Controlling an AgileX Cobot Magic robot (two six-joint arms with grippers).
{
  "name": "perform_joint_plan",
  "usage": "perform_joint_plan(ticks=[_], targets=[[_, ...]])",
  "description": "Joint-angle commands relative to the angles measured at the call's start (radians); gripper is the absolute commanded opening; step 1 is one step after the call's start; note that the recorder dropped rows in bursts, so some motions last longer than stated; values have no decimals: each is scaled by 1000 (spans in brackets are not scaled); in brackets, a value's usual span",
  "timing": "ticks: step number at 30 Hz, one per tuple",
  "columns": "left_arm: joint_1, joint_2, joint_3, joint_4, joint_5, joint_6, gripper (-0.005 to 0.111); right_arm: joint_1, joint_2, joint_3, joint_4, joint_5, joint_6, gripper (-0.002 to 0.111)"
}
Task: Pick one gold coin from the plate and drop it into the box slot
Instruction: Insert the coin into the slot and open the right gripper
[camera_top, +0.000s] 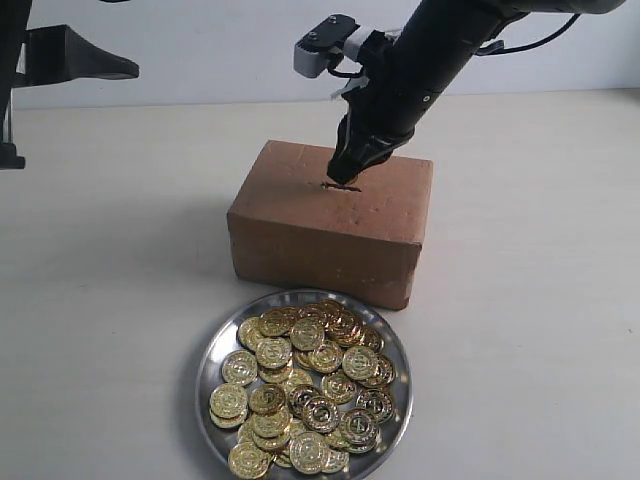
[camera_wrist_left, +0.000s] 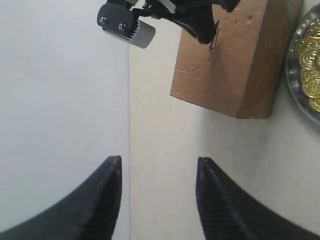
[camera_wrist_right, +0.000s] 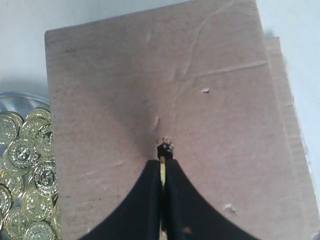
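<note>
Surface: pale tabletop (camera_top: 540, 320), plain light wall behind.
Box: brown box (camera_top: 330, 225) mid-table, slotted face up, just behind the plate (camera_top: 204, 365) and up against it.
Plate: heaped with loose gold coins (camera_top: 305, 385), none disturbed by a gripper now.
Right gripper (camera_top: 346, 178): pointing down onto the top of the box, fingers pressed together on one coin (camera_wrist_right: 162, 172), fingertips right at the slot (camera_wrist_right: 164, 148).
Left gripper (camera_wrist_left: 159, 160): spread wide and empty, hanging over bare table well off to the side of the box.
Coin attitude: on edge, seen only as a thin gold line between the fingers, faces flat against the pads, free rim towards the slot.
Slot axis: long way roughly along the longer side of the box; coin plane apparently in line with it.
Uncertain: rim already inside the slit or merely resting at its mouth, hard to say from the wrist view.
Step in hand: insertion and release, judged near the end of the task.
Doing it well: keep the coin plane parallel to the slit, settle the rim between the rough edges, then part the fingers only slightly.
Risk: a twisted coin catching on the torn cardboard and tipping flat onto the top face.
</note>
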Motion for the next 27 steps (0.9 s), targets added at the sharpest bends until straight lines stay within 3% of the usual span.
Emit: perform_joint_plan(ticks=[1,24,27], targets=[[3,-7,0,-11,2,-7,46,-5,-2,-7,2,-13,-28,0],[3,-7,0,-11,2,-7,46,-5,34,-7,17,-34,-51,0],[3,-7,0,-11,2,-7,46,-5,34,-7,17,-34,-51,8]])
